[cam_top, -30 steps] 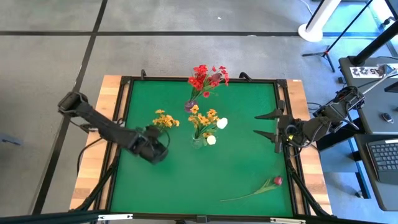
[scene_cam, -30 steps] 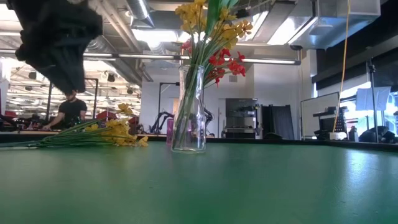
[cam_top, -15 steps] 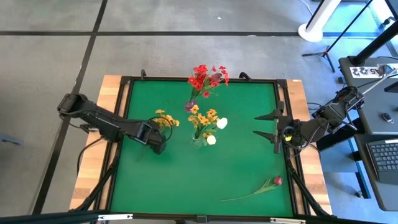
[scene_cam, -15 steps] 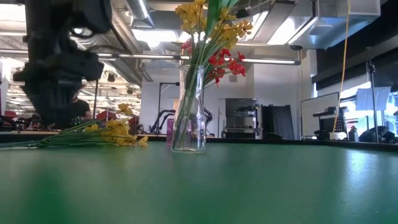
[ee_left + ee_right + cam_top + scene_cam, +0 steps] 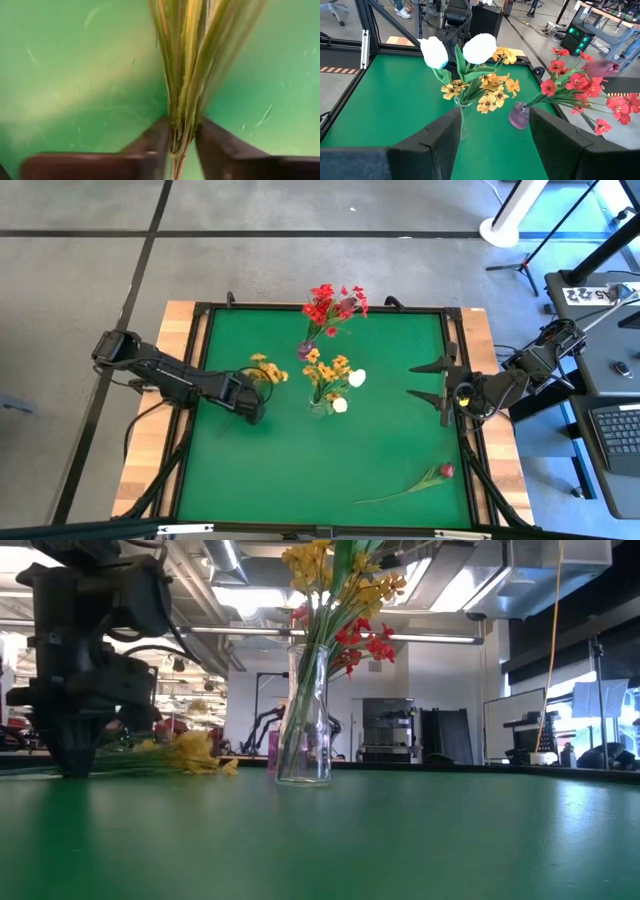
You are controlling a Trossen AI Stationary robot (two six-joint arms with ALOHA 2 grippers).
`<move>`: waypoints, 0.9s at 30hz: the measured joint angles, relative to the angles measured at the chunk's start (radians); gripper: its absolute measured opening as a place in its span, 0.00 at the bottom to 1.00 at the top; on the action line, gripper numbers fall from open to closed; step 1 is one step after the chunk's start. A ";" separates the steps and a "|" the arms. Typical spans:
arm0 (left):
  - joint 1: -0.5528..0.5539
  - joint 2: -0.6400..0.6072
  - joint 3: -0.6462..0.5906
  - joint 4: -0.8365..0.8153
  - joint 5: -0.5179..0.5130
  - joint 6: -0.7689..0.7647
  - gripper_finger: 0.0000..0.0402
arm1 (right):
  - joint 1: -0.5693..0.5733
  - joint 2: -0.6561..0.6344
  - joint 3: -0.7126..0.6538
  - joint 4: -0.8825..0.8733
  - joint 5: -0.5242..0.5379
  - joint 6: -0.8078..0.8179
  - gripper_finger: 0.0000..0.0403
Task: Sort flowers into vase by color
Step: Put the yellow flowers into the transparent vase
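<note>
While your left pincer (image 5: 182,137) clamps the yellow bunch (image 5: 264,369) near its stem ends, lifting risks droop; right pincer (image 5: 430,380) waits apart.

Left gripper (image 5: 251,406) is down on the table, fingers nearly closed. Right gripper (image 5: 427,380) just hangs at the right edge, partly open.

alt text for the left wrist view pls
The left tool has its two dark fingers on either side of a bundle of green and yellow flower stems, low over the green table. The stems run away from the camera; no blooms are visible.
</note>
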 joint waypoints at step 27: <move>-0.476 -0.206 0.254 0.659 -1.235 0.597 0.02 | 0.000 0.000 0.000 0.001 0.002 -0.001 0.58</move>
